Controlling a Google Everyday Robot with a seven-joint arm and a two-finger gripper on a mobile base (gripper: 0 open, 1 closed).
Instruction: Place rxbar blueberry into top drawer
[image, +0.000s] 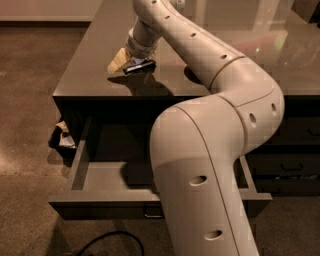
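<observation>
The rxbar blueberry (140, 65), a small dark blue bar with white lettering, lies between my open fingers on the grey counter top (90, 65), near its front left part. The tan fingers (117, 60) are open at the bar's left end, and a shadow lies under it. The top drawer (79, 162) is pulled open below the counter's front edge, with its light grey inside showing. My arm hides the drawer's middle and right part. Its small metal handle (152, 215) shows under the front.
My big white arm (210, 165) fills the middle and right of the view. Narrower dark drawers (287, 167) are at the right. A crumpled bag (62, 137) lies on the floor left of the cabinet. A black cable (107, 242) lies on the floor in front.
</observation>
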